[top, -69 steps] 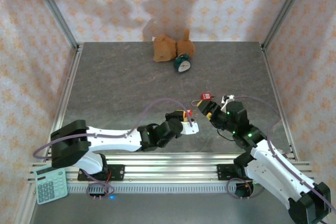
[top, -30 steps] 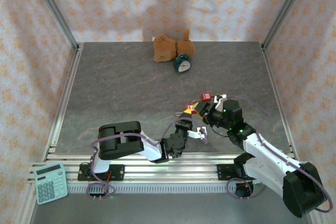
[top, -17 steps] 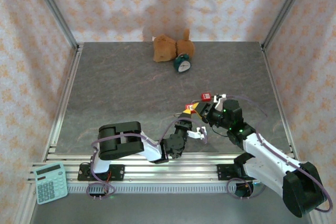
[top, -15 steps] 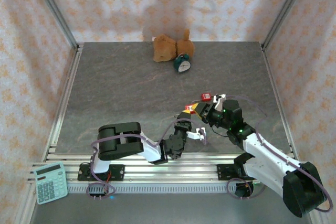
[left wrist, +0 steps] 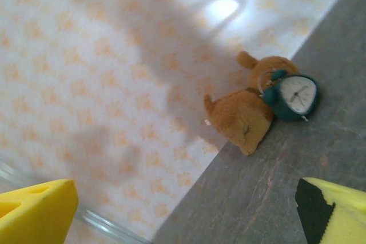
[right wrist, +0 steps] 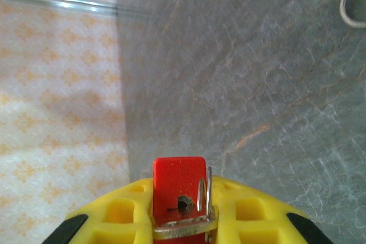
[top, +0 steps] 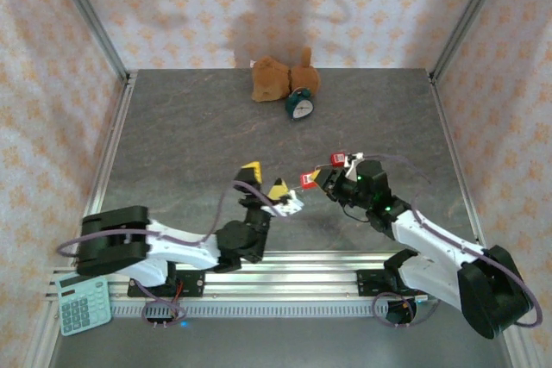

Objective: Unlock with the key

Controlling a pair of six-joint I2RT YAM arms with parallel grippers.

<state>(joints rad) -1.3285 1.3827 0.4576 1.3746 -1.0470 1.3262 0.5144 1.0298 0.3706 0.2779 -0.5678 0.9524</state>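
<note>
Broadly, the grey table (top: 198, 144) carries a brown teddy bear (top: 274, 79) and a teal alarm clock (top: 299, 108), both far ahead of both hands by the back wall. Nearer, the left gripper (top: 264, 178) is empty with its yellow fingers spread wide, just left of the right gripper (top: 319, 177). That one is pinched together on what looks like a small red-headed key (right wrist: 179, 184), which pokes out past its fingertips with a metal ring through the head. The red padlock (top: 338, 159) lies just beside this hand, back from its fingertips on the far side. I judge the key light, stiff and thin, best held by its head. The padlock looks light enough to skid, so brace its body.
</note>
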